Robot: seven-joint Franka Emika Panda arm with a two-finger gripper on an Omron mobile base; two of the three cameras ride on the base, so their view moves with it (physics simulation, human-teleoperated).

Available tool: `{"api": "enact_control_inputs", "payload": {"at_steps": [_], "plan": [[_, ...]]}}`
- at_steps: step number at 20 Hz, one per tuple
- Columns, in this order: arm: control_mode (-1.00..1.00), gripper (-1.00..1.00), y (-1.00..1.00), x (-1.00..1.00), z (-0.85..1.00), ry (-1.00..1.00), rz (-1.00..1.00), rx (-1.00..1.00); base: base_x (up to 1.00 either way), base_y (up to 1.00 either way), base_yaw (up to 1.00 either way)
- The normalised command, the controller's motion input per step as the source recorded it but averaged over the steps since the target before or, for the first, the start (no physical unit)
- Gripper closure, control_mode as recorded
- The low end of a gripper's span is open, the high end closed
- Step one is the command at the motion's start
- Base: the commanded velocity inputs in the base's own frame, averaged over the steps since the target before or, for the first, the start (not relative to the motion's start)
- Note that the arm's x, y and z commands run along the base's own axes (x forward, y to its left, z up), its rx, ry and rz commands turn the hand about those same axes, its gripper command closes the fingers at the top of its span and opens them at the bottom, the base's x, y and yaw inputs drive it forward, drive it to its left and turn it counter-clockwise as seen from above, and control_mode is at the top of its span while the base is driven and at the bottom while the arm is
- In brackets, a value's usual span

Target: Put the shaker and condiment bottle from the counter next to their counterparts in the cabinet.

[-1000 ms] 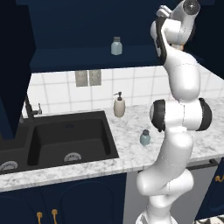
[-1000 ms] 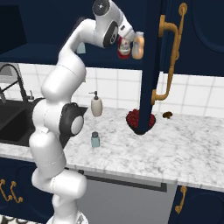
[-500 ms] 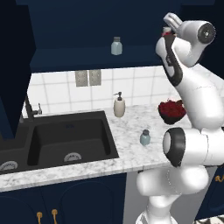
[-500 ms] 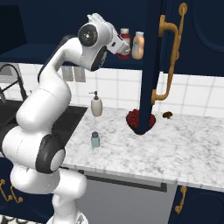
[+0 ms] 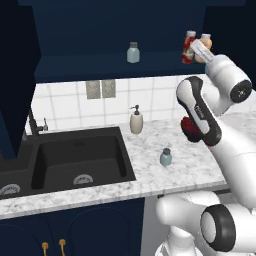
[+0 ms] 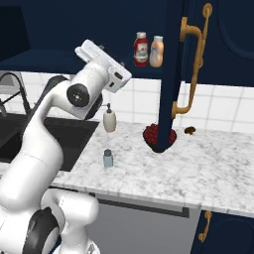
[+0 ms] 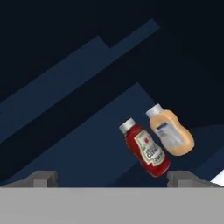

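Condiment bottle [image 6: 141,48] stood on the cabinet shelf [image 5: 100,67], upper middle of the right base frame, just beside the orange bottle [image 6: 157,51]; I judged that half of the job done. In the hand view my tool [image 7: 112,178] sat at the bottom edge, tips wide apart and nothing between them, both bottles ahead of it. Shaker [image 5: 165,157] was on the surface [image 6: 218,173], right of centre in the left base frame, near the front edge and well apart from the soap dispenser [image 5: 135,120]. Its twin shaker [image 5: 133,52] stood alone on the shelf at upper centre. Next move as I judged it: bring the arm down to the surface, close on the shaker, lift it beside its twin without clipping the open door [image 6: 171,74].
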Motion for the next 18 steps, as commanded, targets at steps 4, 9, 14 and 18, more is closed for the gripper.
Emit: {"api": "enact_control_inputs", "payload": {"at_steps": [4,9,14,18], "plan": [[-1.0,-1.0,0.14,-1.0,-0.21,-0.15,0.02,-0.04,0.0,0.0,0.0],[-1.0,-1.0,0.03,-1.0,-0.35,-0.01,0.12,-0.14,0.0,0.0,0.0],[-1.0,-1.0,0.0,-1.0,-0.49,0.08,0.21,-0.22,0.0,0.0,0.0],[-1.0,-1.0,0.01,-0.96,-0.44,0.16,0.19,-0.21,0.0,0.0,0.0]]}}
